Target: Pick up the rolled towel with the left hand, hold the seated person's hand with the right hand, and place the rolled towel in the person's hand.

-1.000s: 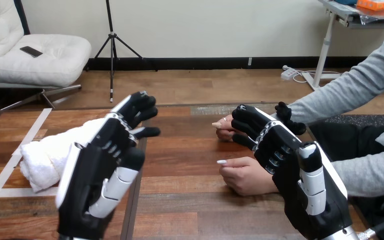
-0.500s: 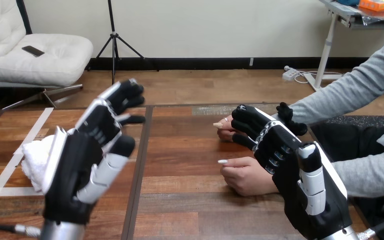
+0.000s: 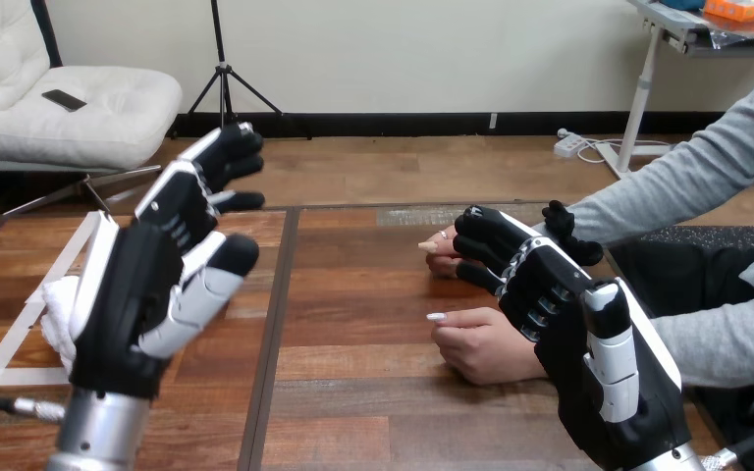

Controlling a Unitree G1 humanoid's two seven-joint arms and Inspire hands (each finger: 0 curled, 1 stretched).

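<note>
The left hand is hovering with fingers released by the rolled towel, which is lying near the table's left edge; the right hand is hanging relaxed, grasping nothing. A shallow grasp risks unrolling the towel

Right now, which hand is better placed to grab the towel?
Left. The left hand, open, is right by the rolled towel; the right hand sits far across, beside the person's hands.

rolled towel white | table brown wood-grain | tape white | left hand black-and-white | right hand black-and-white
</note>
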